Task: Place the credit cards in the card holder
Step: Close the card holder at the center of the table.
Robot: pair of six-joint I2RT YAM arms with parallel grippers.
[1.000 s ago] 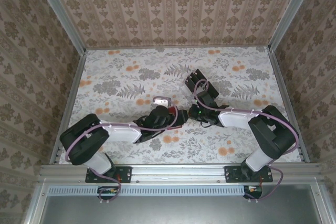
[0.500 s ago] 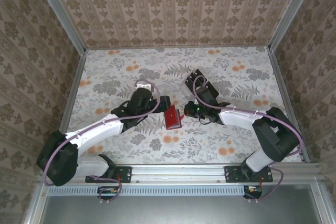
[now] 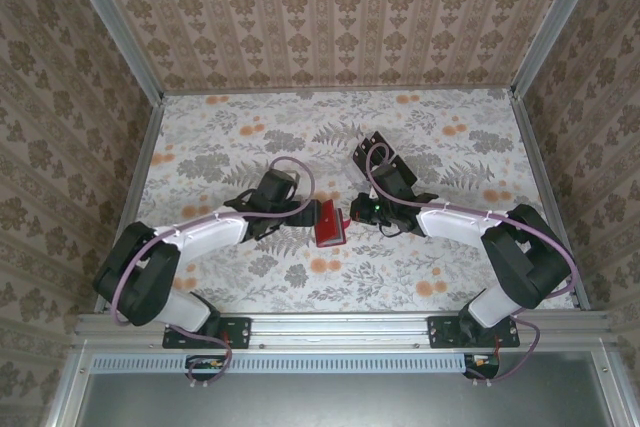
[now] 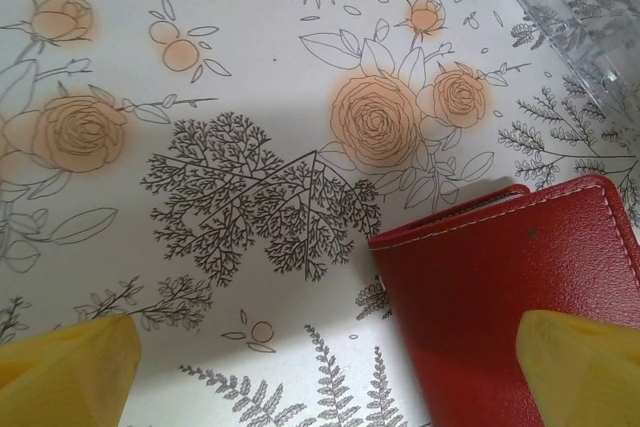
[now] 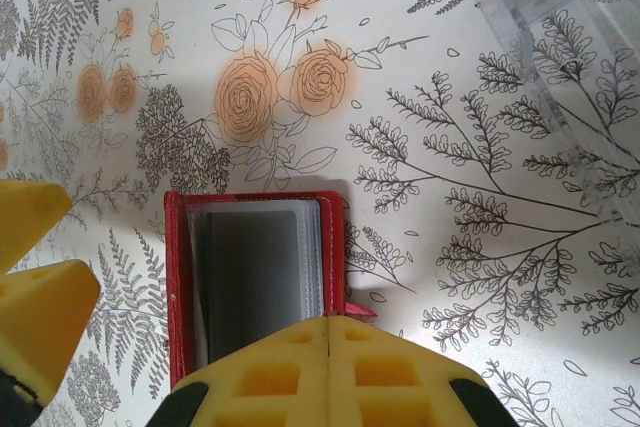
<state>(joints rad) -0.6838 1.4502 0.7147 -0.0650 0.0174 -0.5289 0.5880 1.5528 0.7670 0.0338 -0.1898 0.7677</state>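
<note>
The red card holder point(image 3: 329, 224) lies mid-table between both grippers. In the right wrist view the card holder point(image 5: 332, 247) is open, and a dark grey card point(image 5: 255, 267) shows behind its clear sleeves. My right gripper point(image 5: 328, 322) is shut, its joined tips over the holder's near edge beside a small red tab. I cannot tell if they pinch it. My left gripper point(image 4: 320, 377) is open, one fingertip point(image 4: 585, 367) over the holder's red cover point(image 4: 500, 287) and the other over bare table. More dark credit cards point(image 3: 380, 155) sit in the clear rack.
The clear acrylic slotted rack point(image 5: 560, 17) stands just behind the right gripper, and its corner point(image 4: 580, 17) shows in the left wrist view. Patterned walls and metal rails point(image 3: 135, 187) enclose the floral table. There is open table to the far left and along the front.
The left arm lifted off the card holder, swung back and left, then brought its open gripper right up to the holder's left side. The right arm rose slightly.
</note>
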